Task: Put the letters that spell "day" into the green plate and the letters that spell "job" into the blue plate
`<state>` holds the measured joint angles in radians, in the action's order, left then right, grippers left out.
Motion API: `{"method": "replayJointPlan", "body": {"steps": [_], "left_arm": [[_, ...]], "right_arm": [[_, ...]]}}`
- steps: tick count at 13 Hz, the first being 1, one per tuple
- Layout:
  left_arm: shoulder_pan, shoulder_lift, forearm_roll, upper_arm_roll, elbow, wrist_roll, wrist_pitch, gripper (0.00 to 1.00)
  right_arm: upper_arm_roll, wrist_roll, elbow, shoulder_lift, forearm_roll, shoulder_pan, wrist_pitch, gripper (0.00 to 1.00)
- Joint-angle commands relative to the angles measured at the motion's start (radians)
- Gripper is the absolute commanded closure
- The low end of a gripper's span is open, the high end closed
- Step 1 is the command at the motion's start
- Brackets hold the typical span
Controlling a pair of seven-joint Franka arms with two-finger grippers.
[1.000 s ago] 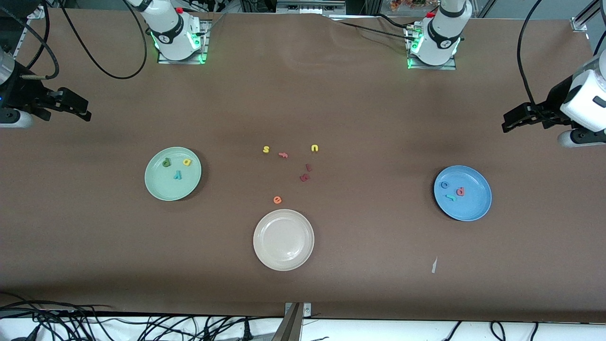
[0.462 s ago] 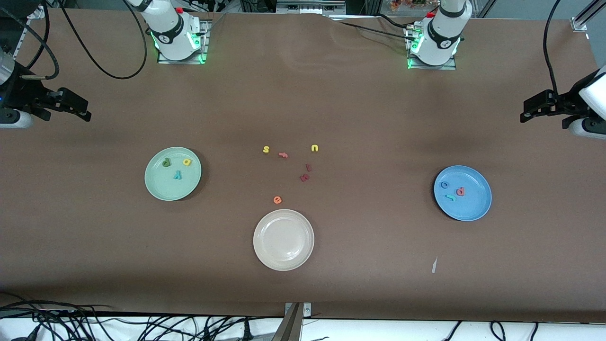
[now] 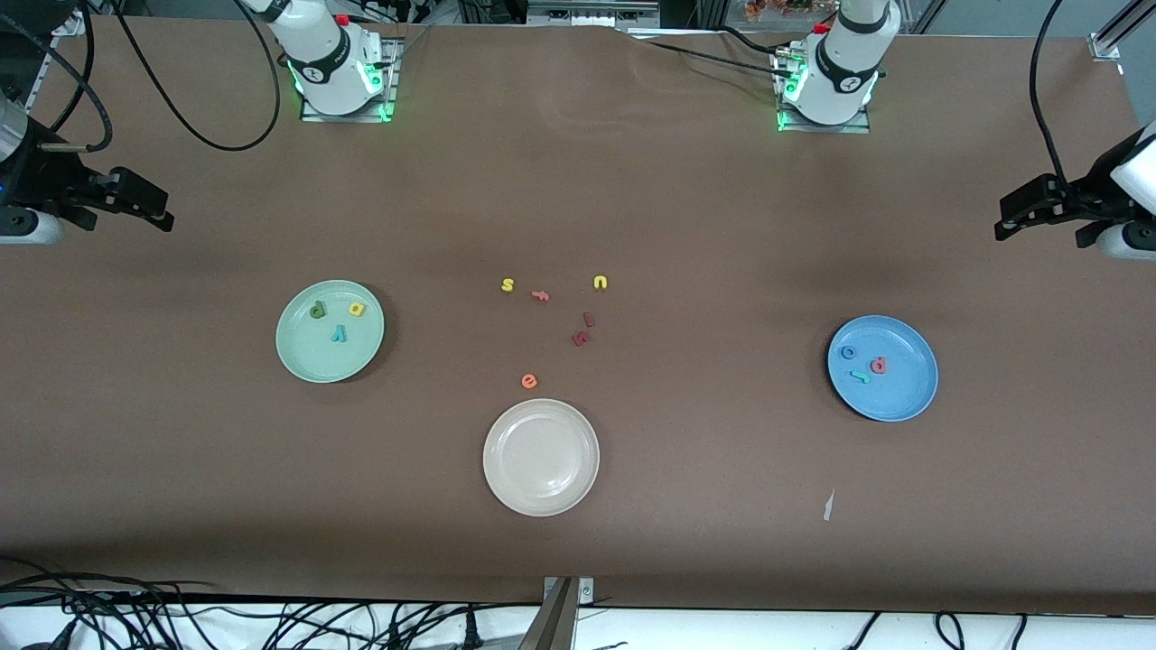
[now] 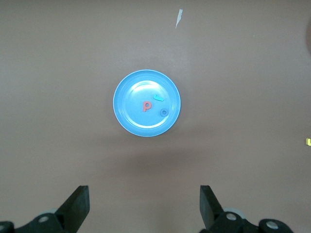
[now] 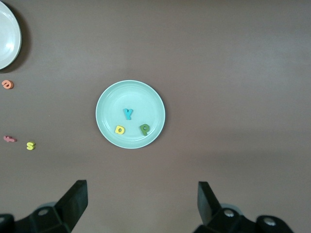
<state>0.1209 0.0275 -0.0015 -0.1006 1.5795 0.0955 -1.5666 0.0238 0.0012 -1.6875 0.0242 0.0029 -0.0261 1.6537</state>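
The green plate [image 3: 312,357] [image 5: 111,104] holds a dark green d [image 3: 317,311], a yellow a [image 3: 358,310] and a teal y [image 3: 338,334]. On the blue plate [image 3: 906,398] [image 4: 135,121] lie a blue o [image 3: 848,353], a salmon-red p [image 3: 878,366] and a teal j [image 3: 859,376]. My left gripper [image 3: 1013,217] [image 4: 145,206] hangs open and empty over bare table at the left arm's end. The right gripper [image 3: 149,204] [image 5: 142,204] is open and empty at the right arm's end. Each wrist view looks down on its own plate from well above.
A beige-white plate [image 3: 541,492] sits nearest the front camera, mid-table. Loose letters lie between the plates: a yellow s [image 3: 508,285], a salmon piece [image 3: 540,295], a yellow u [image 3: 601,283], two dark red pieces [image 3: 581,338], an orange e [image 3: 529,381]. A paper scrap [image 3: 827,506] lies near the blue plate.
The left gripper has drawn back toward the left arm's end of the table, away from the blue plate, then nearly stopped. The right arm and all letters are unmoved.
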Motion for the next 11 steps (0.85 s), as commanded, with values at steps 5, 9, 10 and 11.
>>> {"method": "replayJointPlan", "body": {"steps": [5,9,10,11], "left_arm": [[-0.006,-0.014,-0.012,0.001,0.039,-0.011,-0.004,0.0],[-0.004,-0.014,-0.012,0.004,0.025,-0.008,0.019,0.0],[-0.004,-0.014,-0.012,0.004,0.025,-0.008,0.02,0.0],[-0.004,-0.012,-0.012,0.004,0.025,-0.01,0.02,0.0]], "right_arm": [[0.004,-0.01,0.008,0.002,0.012,-0.011,-0.015,0.0],[0.004,-0.01,0.008,0.002,0.012,-0.011,-0.015,0.0],[0.004,-0.01,0.008,0.002,0.012,-0.011,-0.015,0.0],[0.004,-0.01,0.008,0.002,0.012,-0.011,-0.014,0.0]]}}
